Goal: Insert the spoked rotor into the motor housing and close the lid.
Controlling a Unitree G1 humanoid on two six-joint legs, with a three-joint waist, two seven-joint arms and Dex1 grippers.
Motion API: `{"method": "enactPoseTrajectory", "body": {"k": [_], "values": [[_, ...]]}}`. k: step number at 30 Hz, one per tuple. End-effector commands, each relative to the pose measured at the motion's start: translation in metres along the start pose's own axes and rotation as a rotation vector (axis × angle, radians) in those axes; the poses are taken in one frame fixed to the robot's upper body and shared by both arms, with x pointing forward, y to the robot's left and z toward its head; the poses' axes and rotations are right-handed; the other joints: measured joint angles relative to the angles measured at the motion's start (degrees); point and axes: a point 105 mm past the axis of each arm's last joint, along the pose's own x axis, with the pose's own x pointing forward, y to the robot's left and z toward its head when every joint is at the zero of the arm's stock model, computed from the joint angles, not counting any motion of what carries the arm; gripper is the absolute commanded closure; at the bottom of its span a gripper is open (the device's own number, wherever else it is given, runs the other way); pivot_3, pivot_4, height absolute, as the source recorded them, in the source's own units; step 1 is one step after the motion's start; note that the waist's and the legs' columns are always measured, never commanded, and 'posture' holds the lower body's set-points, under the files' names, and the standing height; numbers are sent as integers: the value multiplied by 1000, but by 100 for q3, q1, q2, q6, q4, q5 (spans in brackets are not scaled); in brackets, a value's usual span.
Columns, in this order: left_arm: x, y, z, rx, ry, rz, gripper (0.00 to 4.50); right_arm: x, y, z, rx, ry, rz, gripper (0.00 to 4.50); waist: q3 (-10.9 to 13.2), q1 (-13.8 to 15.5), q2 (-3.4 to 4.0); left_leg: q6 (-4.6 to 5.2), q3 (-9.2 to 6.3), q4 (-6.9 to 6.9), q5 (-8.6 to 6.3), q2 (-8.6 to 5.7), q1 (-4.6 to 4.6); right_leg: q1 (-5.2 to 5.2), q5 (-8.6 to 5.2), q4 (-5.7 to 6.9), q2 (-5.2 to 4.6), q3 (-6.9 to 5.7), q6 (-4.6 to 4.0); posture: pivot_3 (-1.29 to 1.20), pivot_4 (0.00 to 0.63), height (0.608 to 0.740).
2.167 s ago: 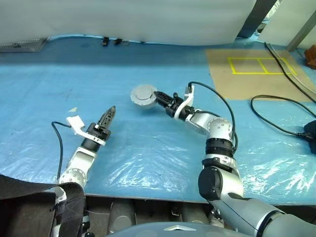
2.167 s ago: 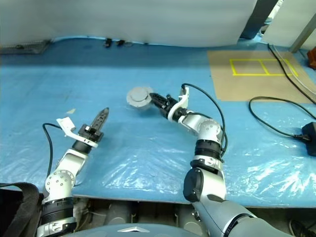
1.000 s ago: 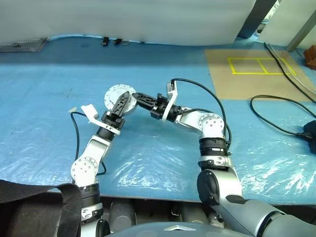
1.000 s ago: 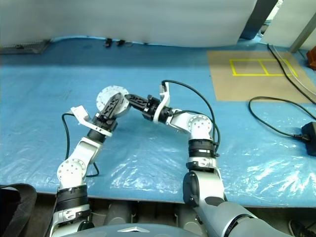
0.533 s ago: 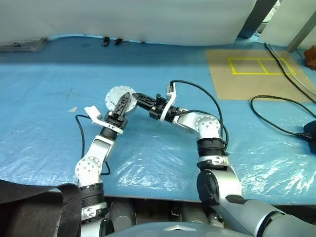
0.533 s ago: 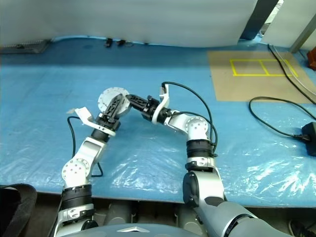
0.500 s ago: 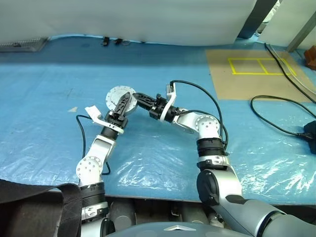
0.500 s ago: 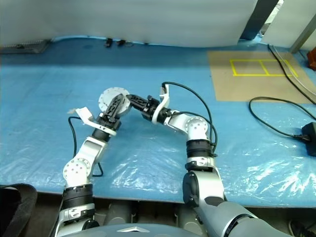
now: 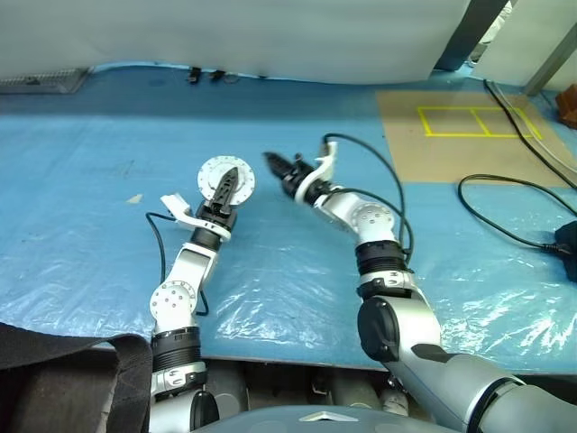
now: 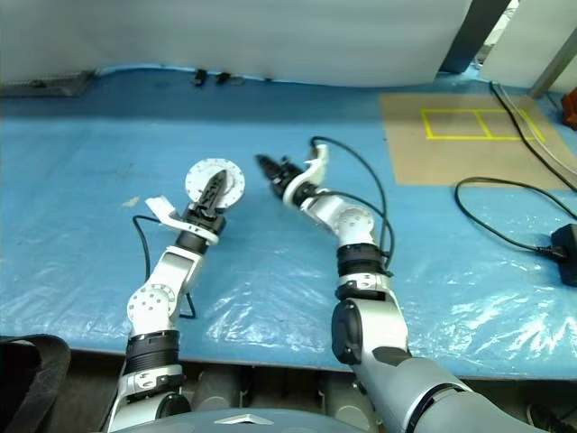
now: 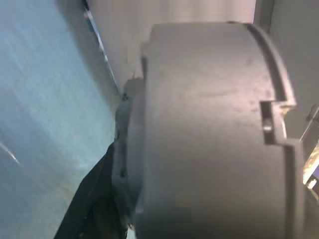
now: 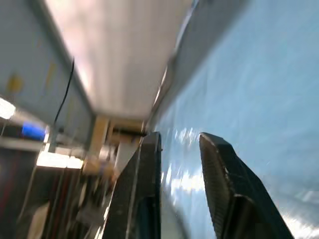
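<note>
Housing [image 9: 226, 179] — a round silver part held up in the left-centre of the frame, gripped across its face by the left gripper [image 9: 228, 183]. Blue sheet [image 9: 270, 262] lies bare all around. Right gripper [image 9: 274, 162] sits just beside it — fingers slightly apart, empty. No legible writing.

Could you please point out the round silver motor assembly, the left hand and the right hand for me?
round silver motor assembly [image 9: 213, 172]: left eye view, bare silver face left of the fingers.
left hand [image 9: 229, 179]: left eye view, between its fingertips.
right hand [image 9: 270, 160]: left eye view, between its fingertips.
</note>
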Motion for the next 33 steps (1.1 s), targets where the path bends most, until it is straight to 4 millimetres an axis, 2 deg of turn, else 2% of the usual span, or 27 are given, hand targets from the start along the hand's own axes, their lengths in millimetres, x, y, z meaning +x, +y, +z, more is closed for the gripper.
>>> {"method": "enactPoseTrajectory", "body": {"k": [1, 6, 10, 14, 16, 19, 25, 28, 31, 33], "values": [[8, -27, 14, 13, -72, -116, 1759, 8, 12, 2, -27, -22, 16, 2210, 0, -30, 0, 0, 0, 0, 0, 0, 1, 0, 0, 0, 1, 0, 0, 0, 150, 740], [8, -15, 29, 9, -176, -58, 1759, 8, 10, -1, -85, -5, 0, 460, 3, -28, -5, 1, -1, 1, 0, 1, 0, -1, 0, 4, 2, -1, -1, 0, 150, 740], [6, 11, 53, 49, -300, 51, 1759, 8, 11, -1, -125, -4, 5, 460, 4, -34, -6, 2, -2, 11, 0, 1, 0, 0, 1, 10, 1, -1, -2, 0, 150, 740], [-7, 45, 88, 96, -493, 224, 1759, 10, 25, -1, -140, 3, 64, 460, 6, -34, -10, 2, -5, 13, 0, 0, 1, -1, 2, 14, 2, 0, -1, 0, 150, 740], [-13, 58, 97, 122, -536, 285, 1759, 10, 29, -1, -145, 3, 79, 460, 10, -34, -19, 4, -7, 13, 1, 1, 0, -1, 2, 14, 2, -1, -1, 0, 150, 740], [-18, 74, 101, 128, -559, 368, 1759, 10, 33, -4, -171, 17, 95, 460, 12, -7, -24, 4, -10, 13, 1, 0, -2, -1, 2, 15, 1, -3, -1, 0, 150, 740], [-20, 85, 100, 106, -568, 428, 1759, 11, 37, -9, -203, 29, 107, 460, 11, 40, -24, 2, -10, 28, 0, 2, 4, 2, 1, 33, -4, -2, -3, 0, 150, 740], [-25, 90, 100, 91, -591, 454, 1077, 12, 37, -10, -211, 31, 108, 434, 11, 61, -22, 2, -10, 33, 0, 2, 14, 5, -9, 42, -3, 2, -27, 0, 150, 740], [-28, 91, 102, 41, -629, 458, 100, 12, 36, -11, -224, 37, 108, 434, 8, 75, -18, 2, -9, 34, 0, 3, 38, 21, -11, 52, -3, 5, -30, 0, 150, 740], [-31, 91, 105, 5, -663, 454, 46, 12, 36, -11, -229, 37, 106, 434, 7, 78, -17, 2, -9, 35, 0, 2, 46, 28, -10, 53, -3, 7, -34, 0, 150, 740]]}}
